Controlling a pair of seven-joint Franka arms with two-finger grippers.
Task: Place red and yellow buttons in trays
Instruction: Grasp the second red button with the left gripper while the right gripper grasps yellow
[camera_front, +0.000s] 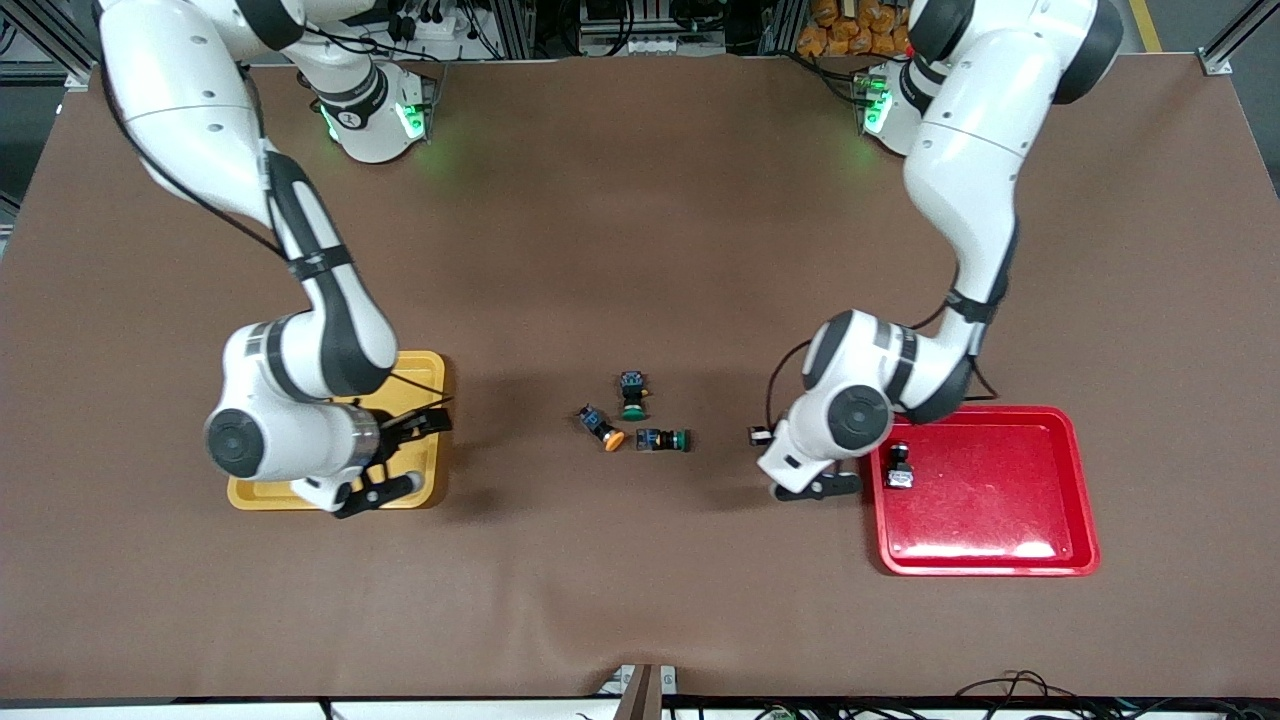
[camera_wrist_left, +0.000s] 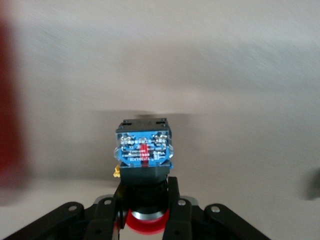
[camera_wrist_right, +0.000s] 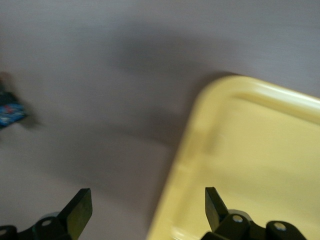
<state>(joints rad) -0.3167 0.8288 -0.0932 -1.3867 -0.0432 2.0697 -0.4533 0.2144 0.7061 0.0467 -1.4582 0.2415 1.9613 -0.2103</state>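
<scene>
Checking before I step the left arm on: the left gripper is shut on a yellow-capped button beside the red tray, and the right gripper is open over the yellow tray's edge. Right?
Not quite. The left gripper is shut on a red-capped button, not yellow-capped; the left wrist view shows the red cap between its fingers. The rest holds: it is beside the red tray, and the right gripper is open over the yellow tray's edge.

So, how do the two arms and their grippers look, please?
Both arms have glossy white rounded shells with black joint bands, and thin black cables run along them. Green lights glow at both bases. The left gripper and the right gripper have black fingers; the wrist views show round screws in them.
</scene>
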